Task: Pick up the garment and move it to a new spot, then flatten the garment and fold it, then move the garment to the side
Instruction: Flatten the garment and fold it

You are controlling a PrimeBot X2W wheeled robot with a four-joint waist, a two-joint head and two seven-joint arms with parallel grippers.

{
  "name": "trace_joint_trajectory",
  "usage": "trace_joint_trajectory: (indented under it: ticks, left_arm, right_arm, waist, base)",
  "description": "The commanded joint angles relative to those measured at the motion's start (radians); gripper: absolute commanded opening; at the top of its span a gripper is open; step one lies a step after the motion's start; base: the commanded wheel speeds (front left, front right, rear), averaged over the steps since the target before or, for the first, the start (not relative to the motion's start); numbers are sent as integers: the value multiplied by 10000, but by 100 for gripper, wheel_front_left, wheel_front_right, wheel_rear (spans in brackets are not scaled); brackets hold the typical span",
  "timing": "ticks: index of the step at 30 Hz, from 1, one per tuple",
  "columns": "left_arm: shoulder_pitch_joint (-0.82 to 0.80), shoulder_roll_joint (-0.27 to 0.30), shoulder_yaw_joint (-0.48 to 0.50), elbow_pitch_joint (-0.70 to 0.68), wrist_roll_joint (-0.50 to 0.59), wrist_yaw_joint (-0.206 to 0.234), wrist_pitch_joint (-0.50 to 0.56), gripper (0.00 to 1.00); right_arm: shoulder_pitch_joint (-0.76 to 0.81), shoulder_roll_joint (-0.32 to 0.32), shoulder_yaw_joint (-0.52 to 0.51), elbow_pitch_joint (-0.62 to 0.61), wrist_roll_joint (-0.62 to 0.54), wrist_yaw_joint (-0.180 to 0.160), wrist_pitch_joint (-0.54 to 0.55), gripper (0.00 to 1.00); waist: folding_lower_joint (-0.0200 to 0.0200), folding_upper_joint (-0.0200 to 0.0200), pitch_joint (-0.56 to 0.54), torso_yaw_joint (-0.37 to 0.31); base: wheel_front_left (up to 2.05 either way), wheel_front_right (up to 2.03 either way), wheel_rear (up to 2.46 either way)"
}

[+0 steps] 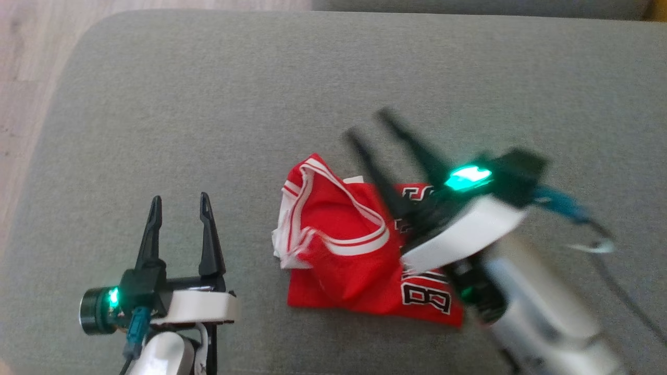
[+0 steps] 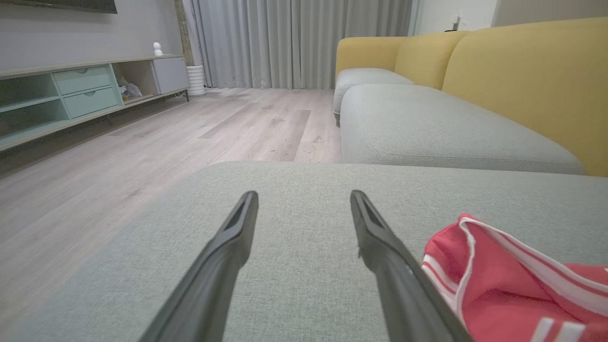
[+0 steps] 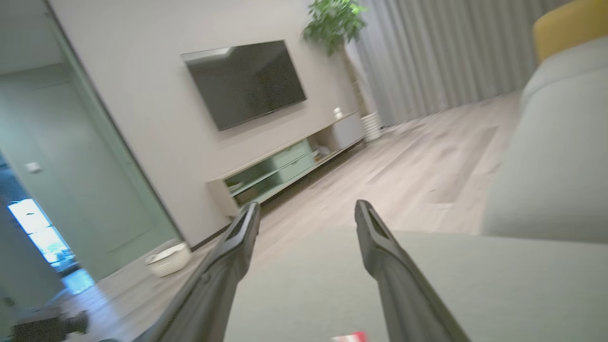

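The garment (image 1: 344, 250) is a red jersey with white trim and black lettering, lying in a loose fold on the grey cushion (image 1: 208, 104). My right gripper (image 1: 369, 124) hovers blurred above the jersey's right part, fingers spread and empty, pointing up-left. In the right wrist view its fingers (image 3: 237, 237) stand apart over the cushion, with a sliver of red garment (image 3: 349, 337) at the bottom edge. My left gripper (image 1: 180, 200) rests open to the left of the jersey, a short gap away. In the left wrist view the garment (image 2: 513, 285) lies just right of the open fingers (image 2: 375, 237).
The cushion's left edge drops to a wooden floor (image 1: 21, 78). A yellow sofa (image 2: 522, 71) with grey seats stands beyond the cushion. A TV cabinet (image 2: 71, 95) lines the far wall, with curtains (image 2: 294, 38) behind.
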Motion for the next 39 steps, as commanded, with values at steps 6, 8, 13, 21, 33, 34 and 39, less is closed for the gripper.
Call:
trace_joint_trajectory:
  ticks: [6, 8, 13, 21, 33, 34, 39]
  left_arm:
    - [-410, 206, 401, -336, -32, 97, -57, 100]
    - [-375, 262, 414, -368, -28, 118, -23, 100]
    - [-283, 442, 431, -450, 14, 171, 106, 100]
    - [14, 878, 439, -618, 165, 276, 492, 100]
    - [1133, 1326, 446, -907, 86, 444, 1034, 100]
    - [1217, 1352, 446, -942, 73, 457, 1079, 100]
    - [1498, 1426, 422, -1010, 21, 495, 1233, 100]
  right_arm:
    - [812, -872, -2437, -566, -1240, -7, -392, 100]
    - [1372, -1018, -3394, -721, -1593, -7, -284, 100]
    - [2922, -1115, -5359, -1247, -2424, -7, 223, 100]
    - [4436, -603, -6388, -2423, -3082, -7, 1028, 100]
    - [5514, -233, -5921, -3400, -3718, -7, 1751, 100]
    - [5570, -214, -5909, -3458, -3752, -7, 1795, 100]
    - [5779, -131, -5892, -3619, -3861, -7, 1978, 100]
  waist:
    - [-1, 0, -29, -415]
    - [-1, 0, -45, -541]
    - [-1, 0, -112, -872]
    - [-1, 0, -392, -1284]
    - [-1, 0, -1362, -1375]
    - [-1, 0, -1426, -1379]
    - [-1, 0, -1688, -1409]
  base:
    - [0, 0, 0]
    - [0, 0, 0]
    - [0, 0, 0]
    - [0, 0, 0]
    - [0, 0, 0]
    - [0, 0, 0]
    - [0, 0, 0]
